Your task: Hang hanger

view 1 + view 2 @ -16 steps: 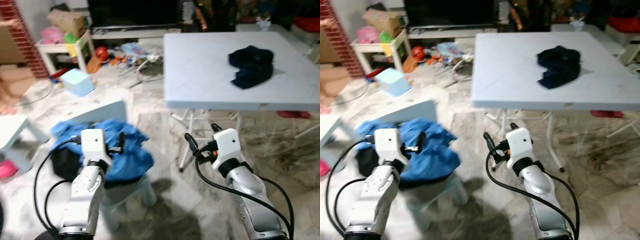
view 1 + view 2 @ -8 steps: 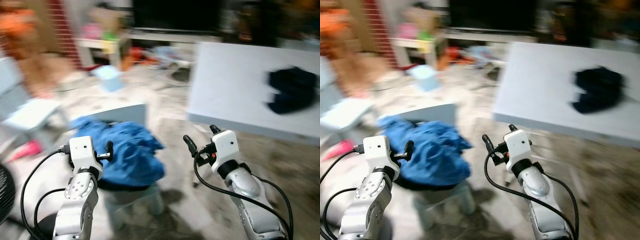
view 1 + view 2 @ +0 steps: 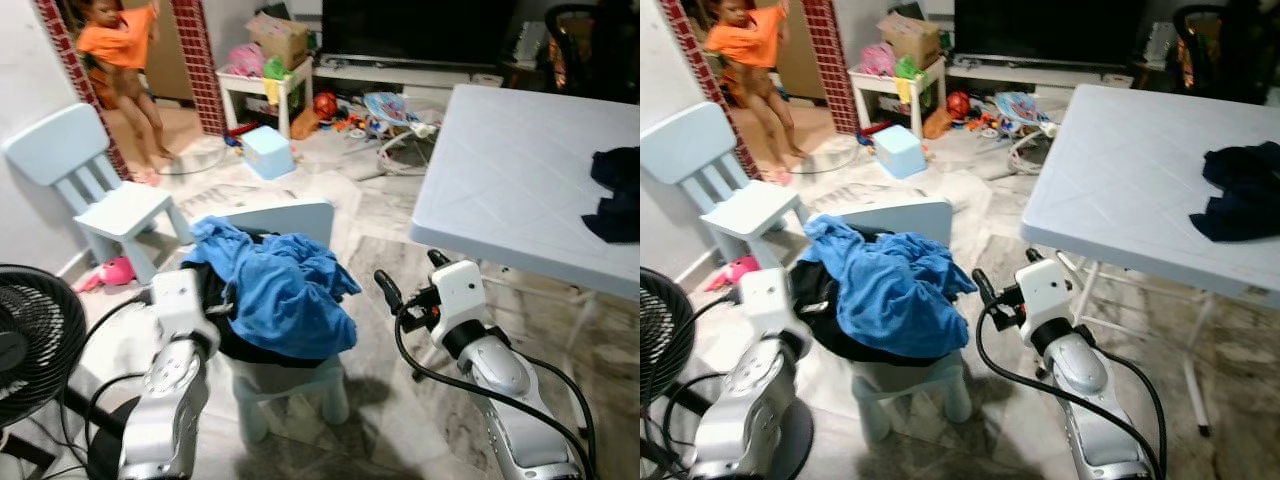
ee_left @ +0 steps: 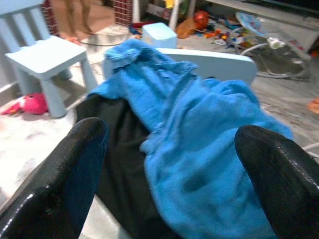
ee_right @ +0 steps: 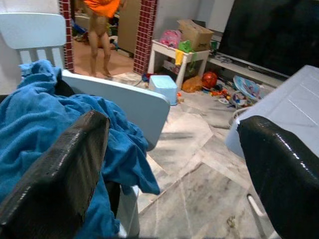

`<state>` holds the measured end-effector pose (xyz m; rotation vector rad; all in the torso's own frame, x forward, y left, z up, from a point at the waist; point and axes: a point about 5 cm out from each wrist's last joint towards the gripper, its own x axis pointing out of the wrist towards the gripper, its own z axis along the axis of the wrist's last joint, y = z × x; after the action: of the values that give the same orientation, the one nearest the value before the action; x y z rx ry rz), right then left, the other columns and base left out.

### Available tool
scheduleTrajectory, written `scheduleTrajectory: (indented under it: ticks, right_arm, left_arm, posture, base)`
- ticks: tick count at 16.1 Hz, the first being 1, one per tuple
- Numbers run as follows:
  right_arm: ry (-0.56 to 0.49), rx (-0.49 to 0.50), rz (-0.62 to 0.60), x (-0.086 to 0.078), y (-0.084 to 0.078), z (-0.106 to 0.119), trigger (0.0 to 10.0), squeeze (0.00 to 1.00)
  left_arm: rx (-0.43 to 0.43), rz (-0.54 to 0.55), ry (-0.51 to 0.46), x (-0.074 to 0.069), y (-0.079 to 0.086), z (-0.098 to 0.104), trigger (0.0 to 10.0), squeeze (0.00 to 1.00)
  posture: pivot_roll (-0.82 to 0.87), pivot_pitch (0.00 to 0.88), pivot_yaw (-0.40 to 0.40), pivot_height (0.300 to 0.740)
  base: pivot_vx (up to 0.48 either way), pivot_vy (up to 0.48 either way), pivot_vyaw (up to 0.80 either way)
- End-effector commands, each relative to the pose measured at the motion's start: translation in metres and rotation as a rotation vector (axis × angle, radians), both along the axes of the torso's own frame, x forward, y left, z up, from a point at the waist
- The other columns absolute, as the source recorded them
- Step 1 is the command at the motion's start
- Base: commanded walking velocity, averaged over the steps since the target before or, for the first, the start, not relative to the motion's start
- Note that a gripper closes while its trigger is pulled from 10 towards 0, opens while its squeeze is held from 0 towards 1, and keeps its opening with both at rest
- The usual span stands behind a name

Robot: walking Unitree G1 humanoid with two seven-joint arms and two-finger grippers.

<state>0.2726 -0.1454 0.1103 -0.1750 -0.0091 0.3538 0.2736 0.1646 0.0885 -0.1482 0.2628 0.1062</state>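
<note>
Your head camera has swung left since a second ago: the white desk now sits at the right edge, and a second pale blue chair, a black fan and a person in an orange top in the doorway have come into view. Both arms are still raised in front of you as they were.

The left gripper hovers just above the blue cloth heaped over a black garment on the small chair; its jaws stand wide apart and hold nothing. The right gripper hangs beside that chair, between it and the desk, jaws also spread wide and empty.

You cannot make out a hanger anywhere among the clothes. A dark garment lies on the desk, well apart from both grippers.
</note>
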Motion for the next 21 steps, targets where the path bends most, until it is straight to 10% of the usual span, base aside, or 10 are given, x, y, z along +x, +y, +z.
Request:
scheduleTrajectory:
  ticks: [1,10,21]
  right_arm:
    - [-0.015,-0.006,-0.001,0.001,0.000,0.004,10.0,0.00]
    - [0.042,0.027,0.020,-0.006,-0.006,0.006,10.0,0.00]
    - [0.320,0.036,0.462,-0.065,-0.008,0.022,10.0,0.00]
  left_arm:
    - [0.005,0.027,0.034,0.001,0.006,-0.004,10.0,0.00]
    - [0.036,-0.120,0.193,0.022,0.010,-0.031,10.0,0.00]
    - [0.098,-0.034,0.203,0.044,0.011,-0.037,10.0,0.00]
  posture:
    - [-0.11,0.000,-0.001,0.740]
    - [-0.15,0.000,-0.008,0.740]
    - [-0.23,0.000,-0.031,0.740]
  base:
    - [0.000,0.000,0.00]
    - [0.000,0.000,0.00]
    - [0.000,0.000,0.00]
